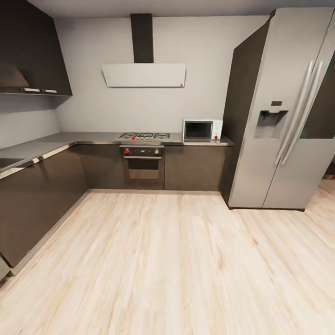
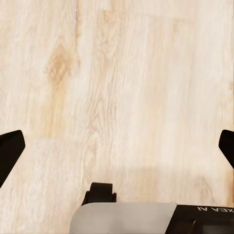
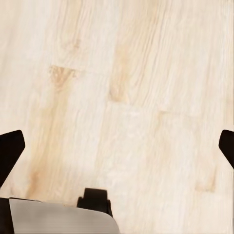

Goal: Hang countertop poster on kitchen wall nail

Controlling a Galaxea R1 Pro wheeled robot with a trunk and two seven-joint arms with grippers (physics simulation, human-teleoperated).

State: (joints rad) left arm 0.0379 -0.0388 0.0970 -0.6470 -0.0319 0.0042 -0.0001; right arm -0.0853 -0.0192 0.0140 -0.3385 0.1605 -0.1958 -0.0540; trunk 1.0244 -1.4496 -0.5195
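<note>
Robot stood back in the kitchen, on its way in; no poster could be made out on the table from here, so where it lay I could not tell. At far left the table (image 1: 32, 150) ran along the wall over dark cabinets, then turned toward the stove (image 1: 144, 136) under a pale hood (image 1: 144, 75). Next came a microwave (image 1: 202, 130), parked at the table's end beside the tall fridge (image 1: 284, 111). No nail was visible on the grey wall (image 1: 139, 107), too small at this range. Left claw (image 2: 117, 146) hung spread wide over the wood floor (image 2: 122, 73), holding nothing; right claw (image 3: 117, 146) likewise, wide apart and empty, probably kept low for driving.
</note>
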